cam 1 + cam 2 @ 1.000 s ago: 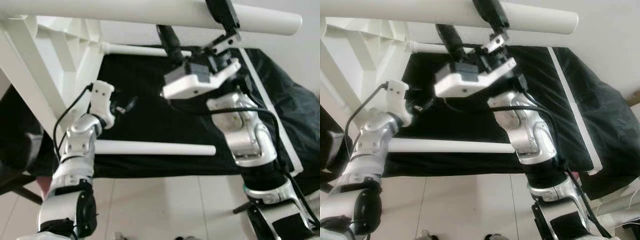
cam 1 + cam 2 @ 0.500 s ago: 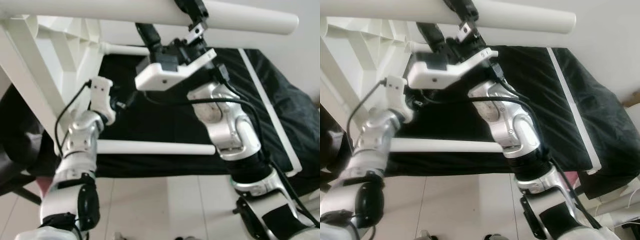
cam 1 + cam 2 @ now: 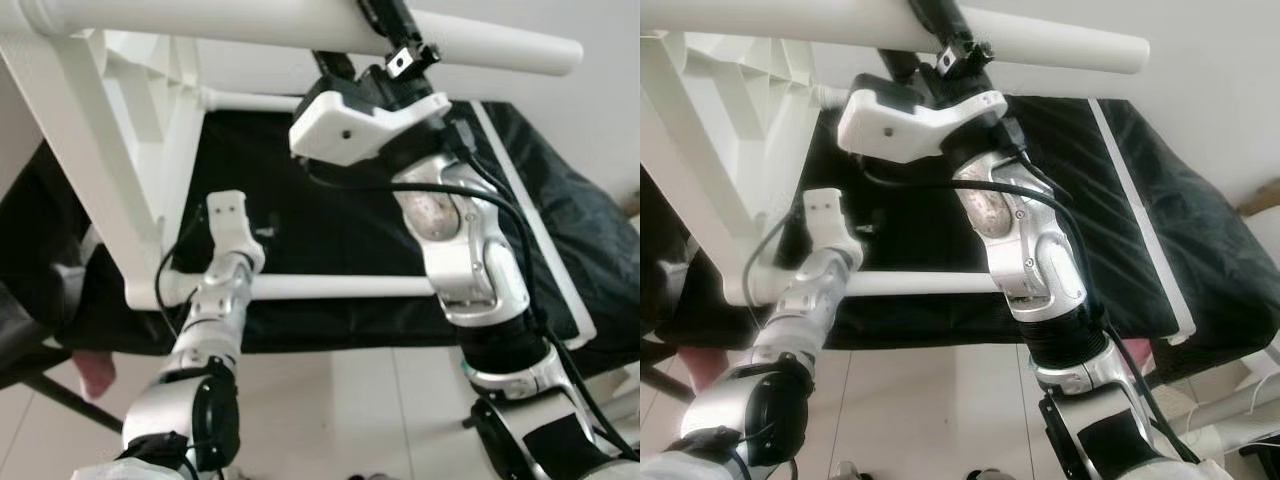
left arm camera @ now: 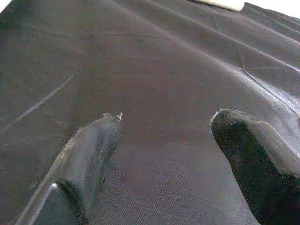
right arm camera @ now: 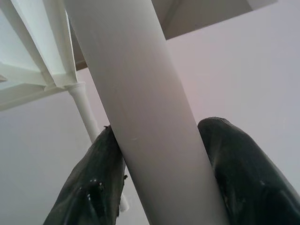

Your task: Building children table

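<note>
right gripper [image 5: 157, 154]: clamped on white table leg [image 3: 300, 25] | left gripper [image 4: 164, 140]: fingers spread, unloaded, over black cloth [image 4: 154, 61]

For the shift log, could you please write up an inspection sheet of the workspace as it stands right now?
Surface: black cloth spread under the frame, on a table top above a pale tiled floor.
Job's things: white table frame on its side; top leg across the top of the head views; lower leg over the cloth.
Clutter: pink object at the cloth's edge, unclear what it is.
Grippers: right gripper shut on the top leg; left gripper open above the cloth, holding nothing.
Cables: black cable looped along the right arm.
Surroundings: plain light wall.
</note>
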